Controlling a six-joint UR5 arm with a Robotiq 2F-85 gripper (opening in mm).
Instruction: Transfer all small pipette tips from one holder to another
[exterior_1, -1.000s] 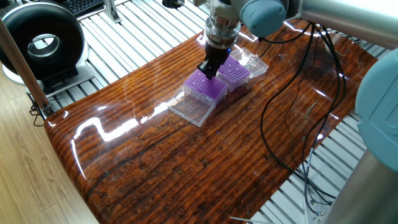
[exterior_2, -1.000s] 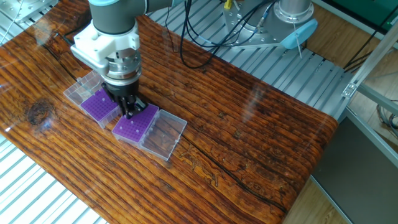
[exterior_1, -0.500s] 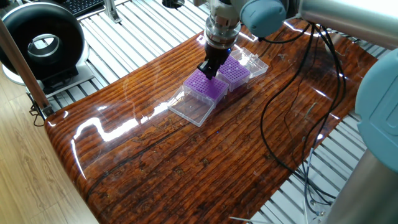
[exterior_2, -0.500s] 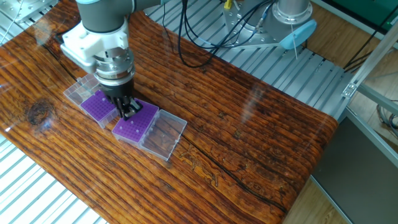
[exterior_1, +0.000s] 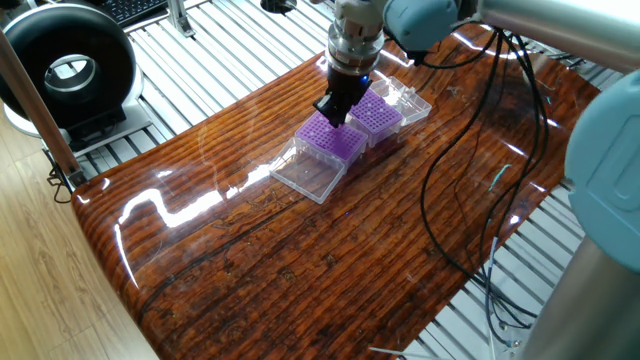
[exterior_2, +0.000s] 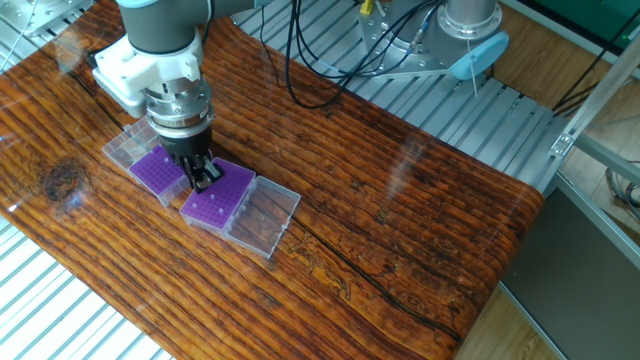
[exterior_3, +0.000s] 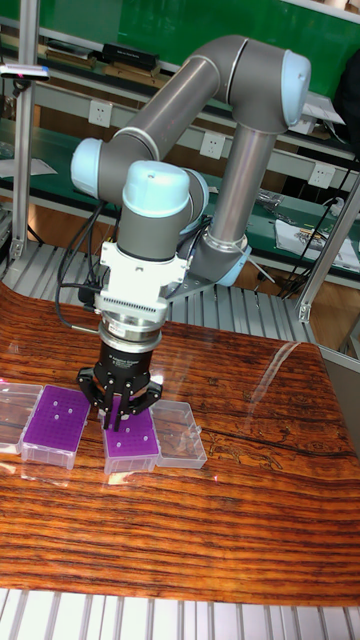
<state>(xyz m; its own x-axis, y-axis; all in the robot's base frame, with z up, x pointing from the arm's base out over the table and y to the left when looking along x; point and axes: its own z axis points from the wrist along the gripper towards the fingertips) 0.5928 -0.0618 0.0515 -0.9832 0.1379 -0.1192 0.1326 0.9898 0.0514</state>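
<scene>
Hovering just above the nearer purple rack (exterior_3: 131, 436), the end effector (exterior_3: 116, 421) has its fingers nearly together; whether it holds a tip is unclear. Pale small pipette tips (exterior_3: 64, 414) dot both racks, so transfers seem unfinished.

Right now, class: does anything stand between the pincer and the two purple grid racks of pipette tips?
Nothing visible does. The black two-finger pincer hangs directly over the purple grid rack beside the clear open lid; the other purple grid rack sits apart, unobstructed.
</scene>
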